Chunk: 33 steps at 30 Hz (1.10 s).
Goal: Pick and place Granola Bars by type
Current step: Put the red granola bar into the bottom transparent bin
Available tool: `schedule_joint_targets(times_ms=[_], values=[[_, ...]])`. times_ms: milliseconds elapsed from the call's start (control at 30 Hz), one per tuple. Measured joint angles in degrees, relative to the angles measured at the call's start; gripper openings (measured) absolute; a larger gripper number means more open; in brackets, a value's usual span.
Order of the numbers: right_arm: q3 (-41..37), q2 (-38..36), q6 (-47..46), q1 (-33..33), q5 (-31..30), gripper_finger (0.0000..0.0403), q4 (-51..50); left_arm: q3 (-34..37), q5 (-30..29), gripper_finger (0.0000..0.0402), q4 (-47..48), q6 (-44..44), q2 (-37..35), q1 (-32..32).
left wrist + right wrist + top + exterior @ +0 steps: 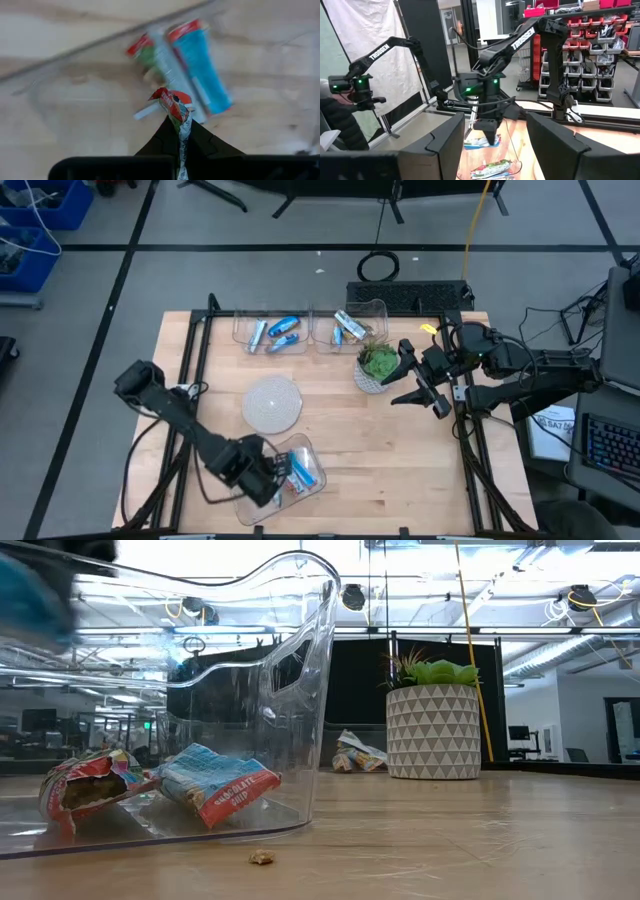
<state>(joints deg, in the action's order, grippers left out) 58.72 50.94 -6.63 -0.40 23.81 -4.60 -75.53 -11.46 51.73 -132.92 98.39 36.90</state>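
Lying on pale wood table (400,460), crumb (262,857), perhaps granola, grey floor (90,330)

Grey floor (90,380), blue bins (40,220), red-binned shelving (590,60) behind.

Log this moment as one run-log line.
left gripper: shut on granola bar wrapper, over near clear tub | right gripper: open, empty, beside potted plant | far tubs: bars inside

Light: bright, overhead ceiling strips | Glare: on clear tub (200,690) | Blur: left wrist view smeared
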Motion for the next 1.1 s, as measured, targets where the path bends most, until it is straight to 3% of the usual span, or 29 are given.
schedule_joint_targets(times_ms=[133,233,333,633,867,1100], values=[[0.0,0.0,0.0,0.0,0.0,0.0208,0.0,0.0,3.77,0.0013,3.84,-5.83,0.73,2.91],[0.0,0.0,0.0,0.0,0.0,0.0208,0.02,0.01,10.64,0.0013,8.87,-6.4,0.79,3.85],[0.0,0.0,0.0,0.0,0.0,0.0208,0.04,0.77,11.89,0.001,12.84,-5.62,0.55,3.97],[0.0,0.0,-0.63,0.02,-2.48,0.0208,2.5,8.31,20.19,0.001,9.64,1.94,-0.15,2.72],[0.0,0.39,-0.67,0.02,-3.02,0.0208,5.61,11.74,20.32,0.001,9.54,5.95,-1.93,1.23],[0.0,2.8,-2.01,0.02,-3.02,0.0208,6.58,16.1,17.18,0.001,13.57,11.91,-8.18,-2.63]])
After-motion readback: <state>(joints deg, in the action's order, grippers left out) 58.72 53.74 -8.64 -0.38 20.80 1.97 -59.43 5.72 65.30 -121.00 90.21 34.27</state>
